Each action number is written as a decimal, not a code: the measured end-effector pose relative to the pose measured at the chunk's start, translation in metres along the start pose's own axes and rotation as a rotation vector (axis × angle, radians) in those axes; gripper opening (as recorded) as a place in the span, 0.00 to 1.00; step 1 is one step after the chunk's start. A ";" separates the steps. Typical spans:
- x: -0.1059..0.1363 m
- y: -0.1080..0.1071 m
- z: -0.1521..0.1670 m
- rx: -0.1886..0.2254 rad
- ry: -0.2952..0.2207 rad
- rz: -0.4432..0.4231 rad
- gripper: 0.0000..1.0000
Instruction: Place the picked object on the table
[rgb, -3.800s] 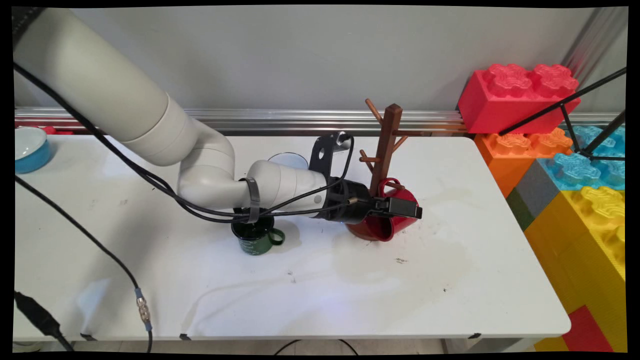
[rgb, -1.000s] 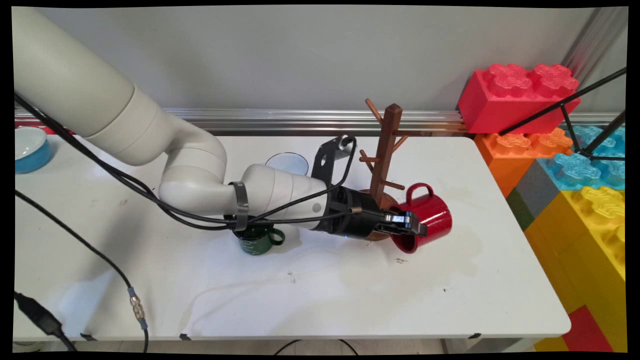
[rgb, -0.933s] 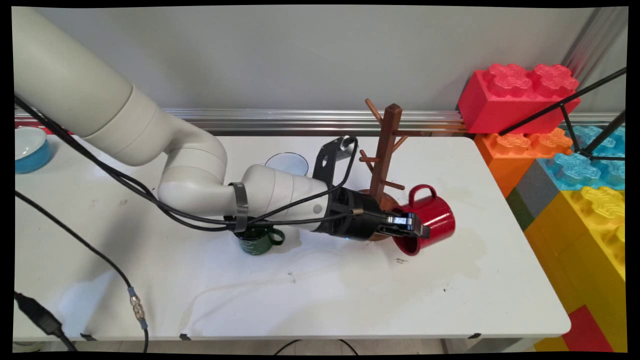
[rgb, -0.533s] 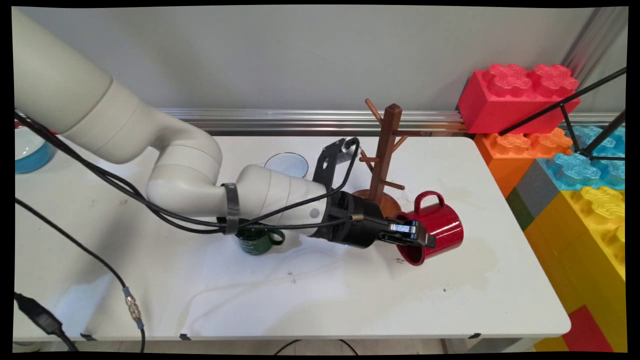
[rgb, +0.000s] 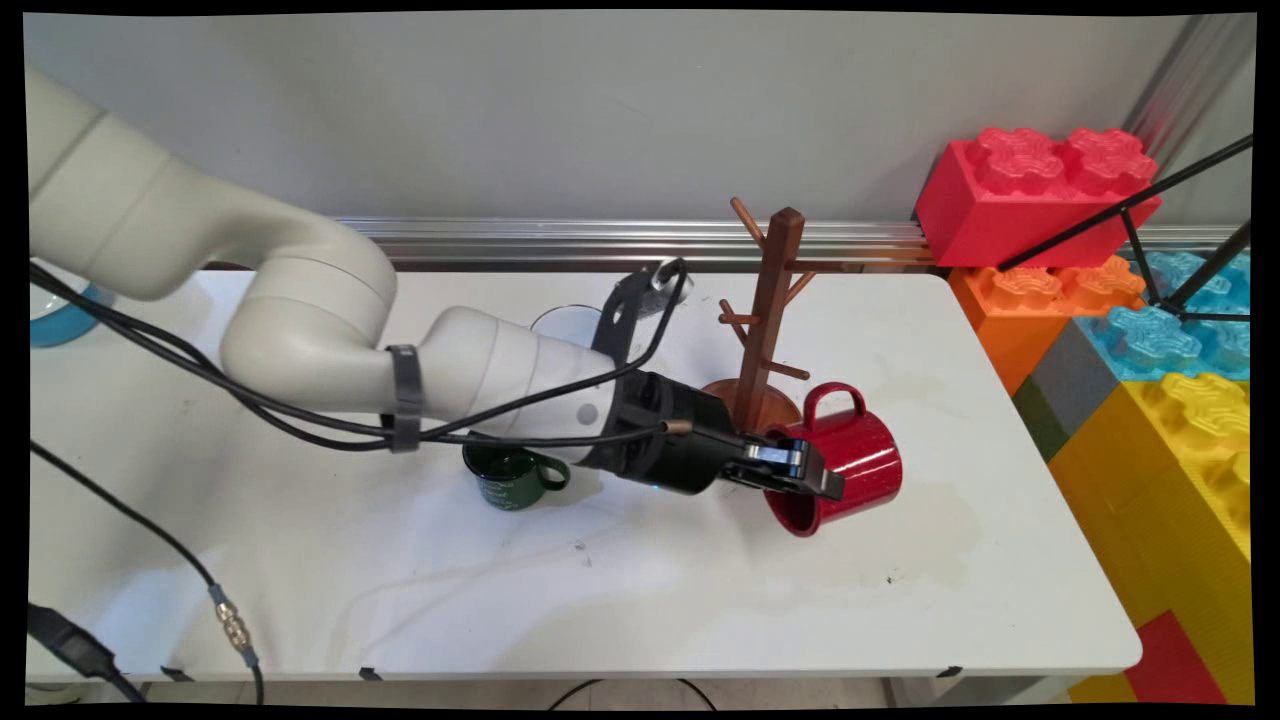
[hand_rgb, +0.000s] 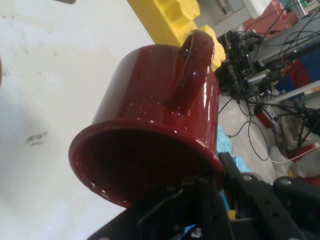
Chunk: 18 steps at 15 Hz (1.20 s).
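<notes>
The gripper (rgb: 800, 472) pinches the rim of a red mug (rgb: 845, 460), one finger inside the mouth and one outside, as the hand view shows with the jaws pressed on the lip (hand_rgb: 200, 165). The mug is carried on its side, mouth to the left, back toward the arm, handle up. It hangs just right of the wooden mug stand (rgb: 768, 310) and near its round base, and touches none of the pegs. Whether its underside brushes the tabletop is hard to judge from above; it looks slightly clear.

So the mug is gripped and off the stand, but not set down upright anywhere. A green mug (rgb: 512, 478) stands left of the stand, under the arm's forearm. A pale cup (rgb: 560, 322) behind it is partly hidden, also left of the stand.
</notes>
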 end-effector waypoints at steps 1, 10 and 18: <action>0.000 0.002 -0.004 0.003 -0.004 -0.003 0.00; 0.012 0.025 -0.035 0.082 -0.012 -0.024 0.00; 0.034 0.045 -0.070 0.211 -0.059 0.041 0.00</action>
